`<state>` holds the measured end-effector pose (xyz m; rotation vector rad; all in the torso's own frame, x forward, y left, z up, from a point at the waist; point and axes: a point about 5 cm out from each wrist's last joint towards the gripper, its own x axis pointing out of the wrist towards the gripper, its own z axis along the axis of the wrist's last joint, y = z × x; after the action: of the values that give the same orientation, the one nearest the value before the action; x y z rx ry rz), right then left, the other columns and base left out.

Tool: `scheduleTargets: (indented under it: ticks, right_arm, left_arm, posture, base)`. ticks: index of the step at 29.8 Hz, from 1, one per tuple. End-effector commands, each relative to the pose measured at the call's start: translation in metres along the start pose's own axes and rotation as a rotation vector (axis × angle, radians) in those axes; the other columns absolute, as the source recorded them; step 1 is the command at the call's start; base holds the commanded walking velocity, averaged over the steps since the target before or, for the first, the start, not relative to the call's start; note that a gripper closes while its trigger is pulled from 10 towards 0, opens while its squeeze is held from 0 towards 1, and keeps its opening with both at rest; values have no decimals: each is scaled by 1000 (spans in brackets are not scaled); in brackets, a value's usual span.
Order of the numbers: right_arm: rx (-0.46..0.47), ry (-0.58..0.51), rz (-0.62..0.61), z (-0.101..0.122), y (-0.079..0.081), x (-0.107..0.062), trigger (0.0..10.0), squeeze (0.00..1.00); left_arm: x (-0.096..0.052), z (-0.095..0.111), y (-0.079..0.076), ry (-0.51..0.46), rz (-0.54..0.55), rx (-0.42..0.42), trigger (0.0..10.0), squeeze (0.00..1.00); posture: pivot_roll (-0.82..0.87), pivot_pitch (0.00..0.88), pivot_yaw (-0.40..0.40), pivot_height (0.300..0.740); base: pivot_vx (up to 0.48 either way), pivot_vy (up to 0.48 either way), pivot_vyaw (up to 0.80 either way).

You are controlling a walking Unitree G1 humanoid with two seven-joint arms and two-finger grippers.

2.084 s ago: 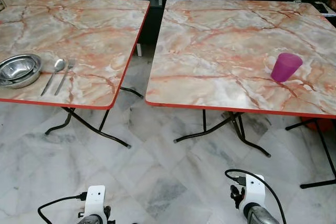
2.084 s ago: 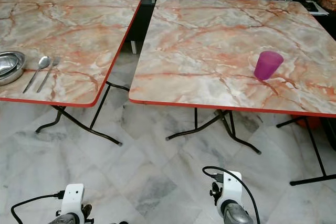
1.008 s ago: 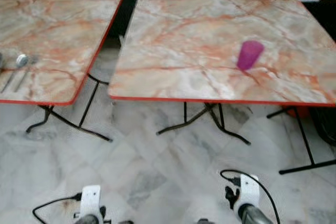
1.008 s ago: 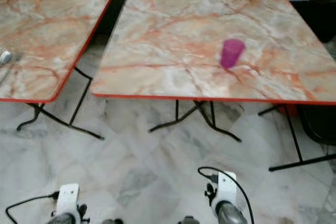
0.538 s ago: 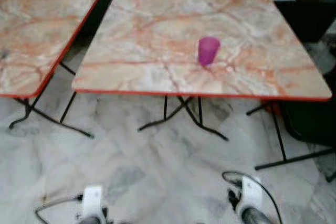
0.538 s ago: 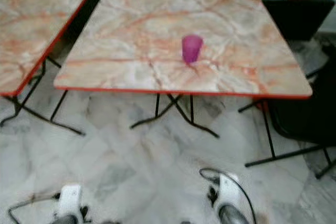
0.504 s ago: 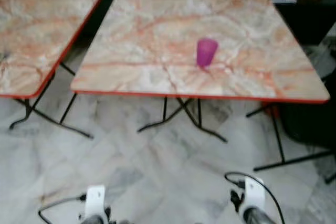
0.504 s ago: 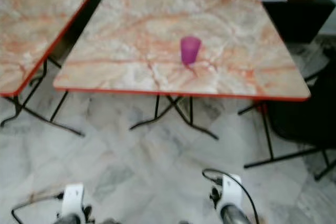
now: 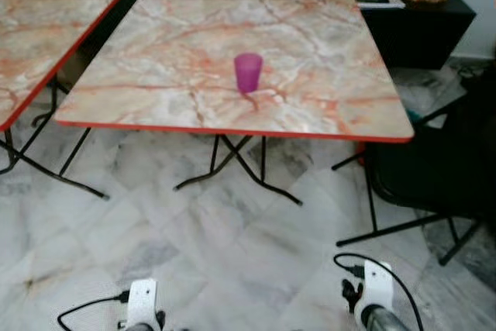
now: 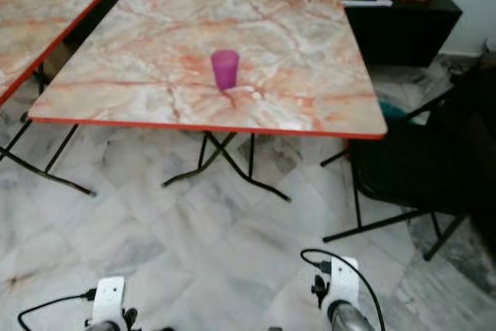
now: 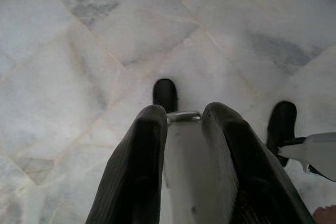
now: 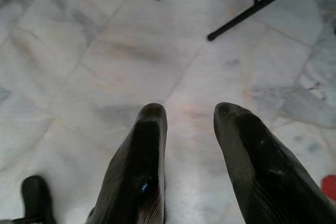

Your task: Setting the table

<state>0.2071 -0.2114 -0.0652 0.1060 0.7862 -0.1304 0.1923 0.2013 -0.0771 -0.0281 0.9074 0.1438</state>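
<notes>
Purple cup (image 9: 248, 72) upright on marble tabletop (image 9: 325, 98), near its front edge, roughly centred; long axis vertical, mouth up

Cup lies ahead and above both tools, well apart, about midway between the arms

Left tool (image 11: 184, 116) released, empty, hangs over floor (image 9: 232, 253)

Right tool (image 12: 189, 114) released, empty, low over floor

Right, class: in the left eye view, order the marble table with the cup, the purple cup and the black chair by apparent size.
1. Marble table, largest.
2. Black chair, though cut off by the frame and nearer the camera.
3. Purple cup, smallest.
</notes>
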Motion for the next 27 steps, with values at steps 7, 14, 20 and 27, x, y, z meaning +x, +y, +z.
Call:
scheduleTargets:
  ticks: [7,14,20,27]
  right_arm:
    - [5,18,15,-5,8,0,10000,0]
    - [9,14,15,-5,9,0,10000,0]
    - [11,11,18,-4,11,0,10000,0]
    - [12,13,18,-5,12,0,10000,0]
  left_arm:
    - [-2,-10,12,36,36,-14,10000,0]
    - [-3,-12,15,46,41,-18,10000,0]
    - [-3,-15,16,58,43,-21,10000,0]
    - [-4,-18,18,68,45,-24,10000,0]
  posture:
    - [-93,153,-32,740]
    - [-93,152,-28,740]
    - [-93,153,-25,740]
    - [-91,151,-23,740]
  base:
    - [0,0,0]
    - [0,0,0]
    - [0,0,0]
    - [0,0,0]
